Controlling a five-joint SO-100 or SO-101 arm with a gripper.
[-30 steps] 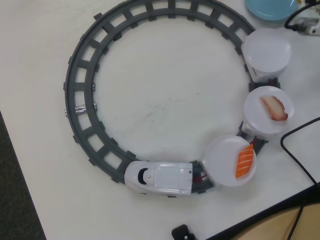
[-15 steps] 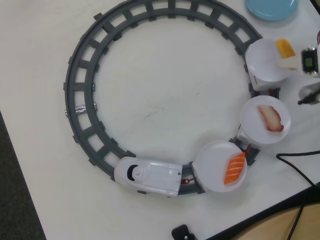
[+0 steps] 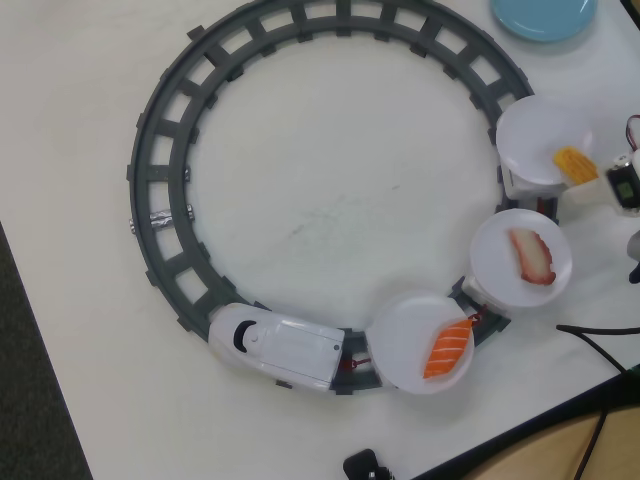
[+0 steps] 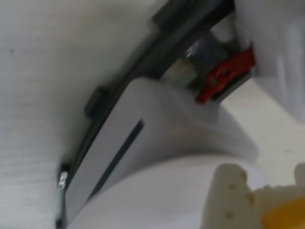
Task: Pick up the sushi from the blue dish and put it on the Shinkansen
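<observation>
The yellow-orange sushi [image 3: 575, 163] is at the right edge of the top white plate [image 3: 535, 135], the last car of the Shinkansen [image 3: 275, 345]. My gripper [image 3: 592, 170] reaches in from the right edge and is shut on the sushi. In the wrist view the sushi [image 4: 286, 214] sits between my pale fingers [image 4: 228, 195], just above that plate's rim [image 4: 176, 191] and the white car [image 4: 143, 133]. The blue dish [image 3: 545, 15] at the top right shows nothing on it. Its upper part is cut off.
The grey ring track [image 3: 165, 150] fills the table's middle. The middle plate [image 3: 500, 275] holds a red-and-white piece [image 3: 532, 255]; the plate behind the engine [image 3: 400, 335] holds striped salmon [image 3: 448, 348]. A black cable [image 3: 600, 345] and the table edge lie bottom right. A red coupler [image 4: 224, 76] joins the cars.
</observation>
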